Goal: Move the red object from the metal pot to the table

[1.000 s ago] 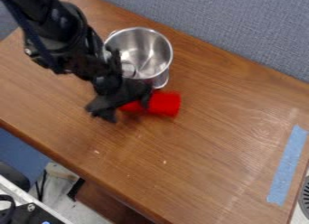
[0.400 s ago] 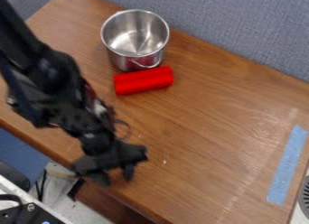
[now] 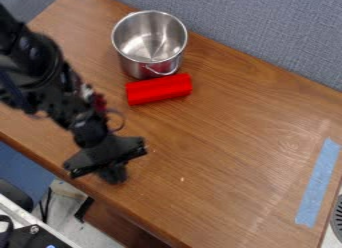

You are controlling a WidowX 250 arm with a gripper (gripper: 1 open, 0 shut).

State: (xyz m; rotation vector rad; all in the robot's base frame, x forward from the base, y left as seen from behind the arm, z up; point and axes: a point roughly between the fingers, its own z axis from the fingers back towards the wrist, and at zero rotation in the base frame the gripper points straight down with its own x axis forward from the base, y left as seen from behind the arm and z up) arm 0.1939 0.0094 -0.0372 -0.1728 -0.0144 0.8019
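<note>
Arm low at the table's near edge, red object lying free beside the metal pot

At left the dark arm reaches down over the table [image 3: 241, 142], gripper [image 3: 107, 162] pointing down, jaws open and empty, well apart from the block. Further right, the red object [image 3: 159, 89] lies flat on the wood just in front of the metal pot [image 3: 148, 42] — outside it. It looks stiff, light and smooth-faced — probably best pinched across its narrow middle, where the flat sides give purchase.

1 red block [image 3: 159, 89], 1 metal pot [image 3: 148, 42], 1 gripper [image 3: 104, 162]
</note>
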